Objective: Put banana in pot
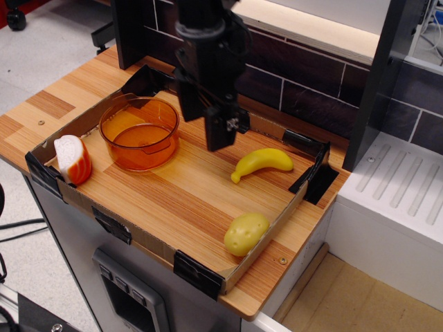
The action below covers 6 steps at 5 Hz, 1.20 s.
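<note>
Nearest me, low and right of centre, I see the potato sitting against the front-right wall of the tray. It's well apart from everything else.

At far left, the red-and-white toy is tucked in the tray's left corner, near the pot but not touching it as far as I can see.

Mid-frame, right of centre: the banana lies flat on the tray's wood floor, lower tip pointing down-left, thicker end toward the right wall. Nothing is touching it. It's well apart from the pot.

Upper left of centre: the pot, orange and translucent, stands upright on the tray floor. I see nothing inside it.

Top centre: the gripper hangs between the pot and the banana, its lower end just up-left of the banana, and there's a gap between the two. It's a dark block from this angle. I can't tell whether the jaws are apart or together. I see nothing held.

Behind it all, a dark tiled wall runs along the back of the counter.
</note>
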### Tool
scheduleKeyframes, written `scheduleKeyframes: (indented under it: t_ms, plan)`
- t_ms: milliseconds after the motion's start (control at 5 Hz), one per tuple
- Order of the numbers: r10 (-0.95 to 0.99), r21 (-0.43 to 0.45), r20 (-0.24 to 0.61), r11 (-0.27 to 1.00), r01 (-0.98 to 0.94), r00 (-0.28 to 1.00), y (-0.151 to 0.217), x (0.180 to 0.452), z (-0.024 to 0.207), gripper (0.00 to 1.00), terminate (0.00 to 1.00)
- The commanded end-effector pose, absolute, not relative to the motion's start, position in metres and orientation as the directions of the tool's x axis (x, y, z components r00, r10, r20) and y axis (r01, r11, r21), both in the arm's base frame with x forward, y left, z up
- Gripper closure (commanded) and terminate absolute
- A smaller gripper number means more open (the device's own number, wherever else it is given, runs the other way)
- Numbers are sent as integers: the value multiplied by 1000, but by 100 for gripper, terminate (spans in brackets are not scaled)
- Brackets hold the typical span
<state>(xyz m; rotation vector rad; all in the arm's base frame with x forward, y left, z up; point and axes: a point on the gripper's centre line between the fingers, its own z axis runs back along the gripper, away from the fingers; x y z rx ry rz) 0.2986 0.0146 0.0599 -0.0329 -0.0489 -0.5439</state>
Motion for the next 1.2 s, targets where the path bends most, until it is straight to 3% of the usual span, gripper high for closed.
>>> scheduleKeyframes:
  t_ms: [0,600,800,1000]
  plan:
    - [-520,41,144,853,520,842,-9,322,49,0,0]
    - [-503,66,87,864,499,860,-28,336,8,0,0]
    - [-511,72,74,859,507,856,-29,332,3,100,0]
    - [-512,67,102,859,507,853,-27,330,13,100,0]
